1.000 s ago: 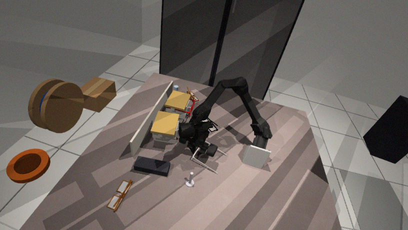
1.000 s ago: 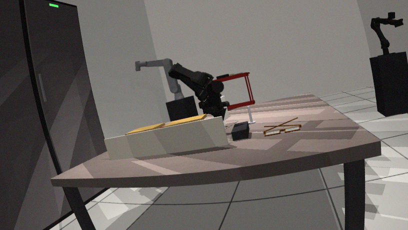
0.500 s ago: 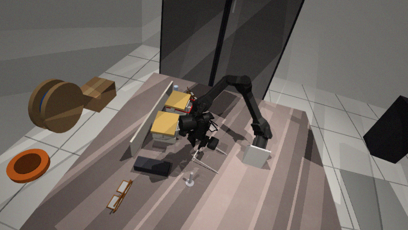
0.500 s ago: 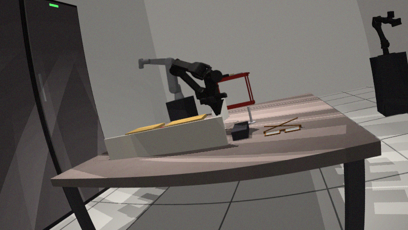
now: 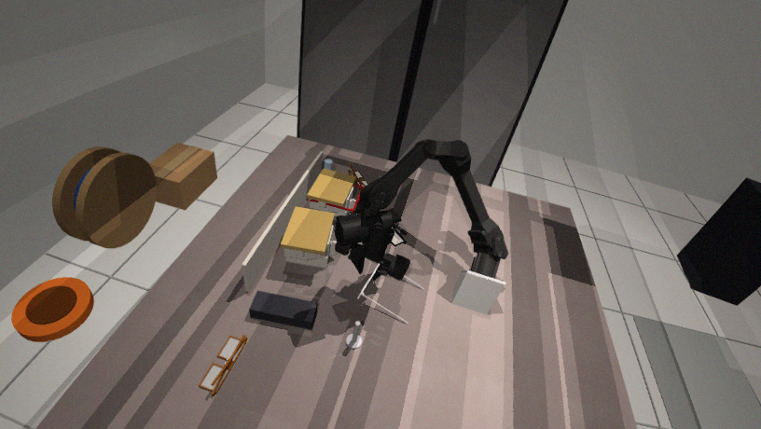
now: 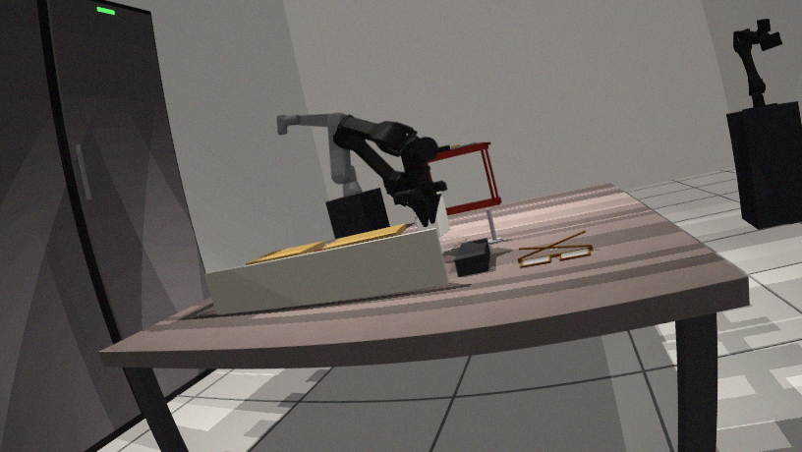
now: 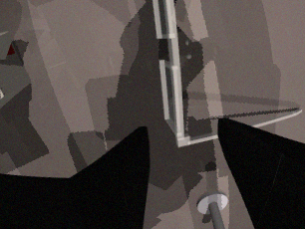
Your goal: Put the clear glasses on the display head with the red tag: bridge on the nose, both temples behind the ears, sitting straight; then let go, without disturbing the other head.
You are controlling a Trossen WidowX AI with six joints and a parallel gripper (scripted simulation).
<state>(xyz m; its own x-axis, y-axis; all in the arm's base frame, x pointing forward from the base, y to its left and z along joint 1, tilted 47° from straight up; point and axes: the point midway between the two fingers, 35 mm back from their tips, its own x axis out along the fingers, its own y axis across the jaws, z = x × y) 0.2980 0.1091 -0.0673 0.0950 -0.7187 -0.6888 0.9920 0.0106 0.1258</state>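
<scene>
Striped brown table (image 5: 532, 346) carries two yellow-topped display heads (image 5: 309, 229) beside a low white panel (image 5: 266, 250). Gripper (image 5: 373, 261) hovers just right of the nearer head, jaws apart and holding nothing. Clear glasses (image 7: 169, 62) lie on the table below the fingers, temples spread.

table: orange-framed glasses (image 5: 224, 364) near front edge | dark box (image 5: 283, 310) beside white panel (image 6: 331, 275) | floor: orange ring (image 5: 52, 308), cardboard box (image 5: 185, 173)
</scene>
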